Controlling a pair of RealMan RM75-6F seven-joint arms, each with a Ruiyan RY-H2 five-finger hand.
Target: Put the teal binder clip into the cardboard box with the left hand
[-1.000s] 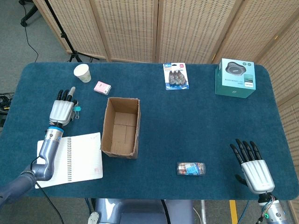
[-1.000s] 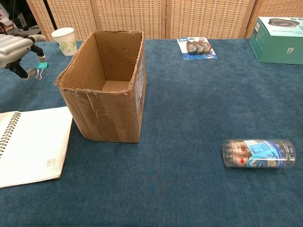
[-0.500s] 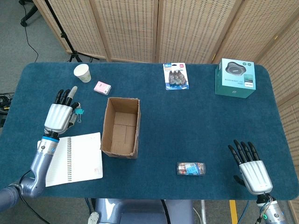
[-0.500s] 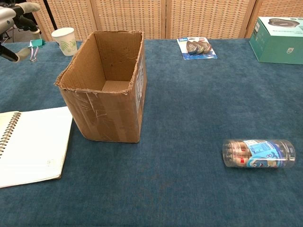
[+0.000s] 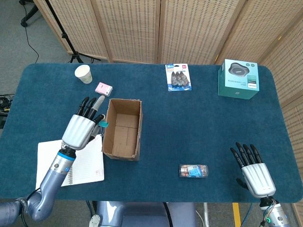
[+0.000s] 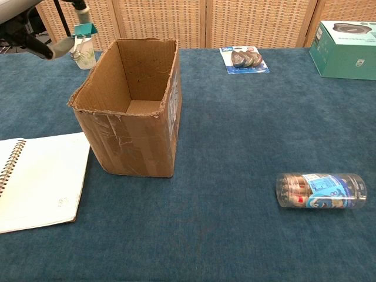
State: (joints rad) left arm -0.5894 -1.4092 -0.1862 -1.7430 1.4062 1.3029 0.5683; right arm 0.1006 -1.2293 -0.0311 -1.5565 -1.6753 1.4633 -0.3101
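Holding the teal binder clip [image 5: 103, 124], the left robot hand [image 5: 81, 128] hovers beside the cardboard box [image 5: 124, 128].

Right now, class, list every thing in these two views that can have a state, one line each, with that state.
teal binder clip: pinched in the air, left of the box
left robot hand: holds the clip
right robot hand: empty, fingers spread
cardboard box: upright, open top
notebook: open, flat
paper cup: upright
clear tube: lying on its side

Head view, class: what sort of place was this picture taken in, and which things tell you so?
Probably an indoor lab or studio for robot trials. A table with a blue cloth holds unrelated test items, woven folding screens fence it off, and a stand with cables sits behind on grey carpet.
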